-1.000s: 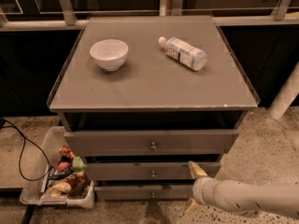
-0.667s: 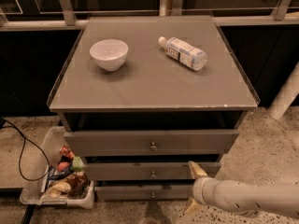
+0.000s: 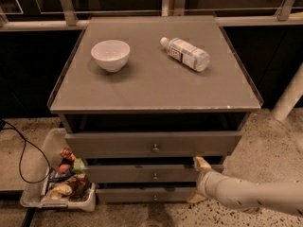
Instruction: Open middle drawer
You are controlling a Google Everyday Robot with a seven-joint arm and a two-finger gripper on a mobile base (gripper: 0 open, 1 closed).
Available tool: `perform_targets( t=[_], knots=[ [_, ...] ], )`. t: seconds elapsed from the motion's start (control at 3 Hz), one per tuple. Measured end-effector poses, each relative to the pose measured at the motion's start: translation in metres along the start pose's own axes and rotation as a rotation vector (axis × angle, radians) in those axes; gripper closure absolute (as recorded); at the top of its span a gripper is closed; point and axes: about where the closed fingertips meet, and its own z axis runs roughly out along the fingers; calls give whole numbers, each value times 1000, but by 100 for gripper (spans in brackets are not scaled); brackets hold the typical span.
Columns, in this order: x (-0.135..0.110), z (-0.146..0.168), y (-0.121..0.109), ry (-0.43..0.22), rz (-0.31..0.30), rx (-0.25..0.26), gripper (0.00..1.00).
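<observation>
The middle drawer [image 3: 137, 173] is the grey front with a small brass knob [image 3: 155, 176], between a taller, wider drawer front [image 3: 118, 144] above and a slimmer one [image 3: 128, 195] below. My gripper [image 3: 198, 180] comes in from the lower right on a pale arm and sits at the right end of the middle drawer's front. It is open: one yellowish fingertip [image 3: 201, 162] stands at the drawer's top edge and the other [image 3: 195, 198] is below, level with the bottom drawer. It holds nothing. The knob is well to the left of the gripper.
On the cabinet top [image 3: 151, 86] stand a white bowl [image 3: 110, 55] and a plastic bottle [image 3: 185, 53] lying on its side. A clear bin of snacks [image 3: 59, 178] and a black cable [image 3: 21, 150] lie on the floor at the left. A white pole [image 3: 289, 96] stands at the right.
</observation>
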Motion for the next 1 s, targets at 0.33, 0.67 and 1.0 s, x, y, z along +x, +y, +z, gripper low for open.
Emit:
perform_targets(
  t=[0.33,0.67,1.0],
  knots=[
    [20,7,-41,7,9,96,0],
    [20,7,-41,7,9,96,0],
    [23,5,-38,2,13,93,0]
  ],
)
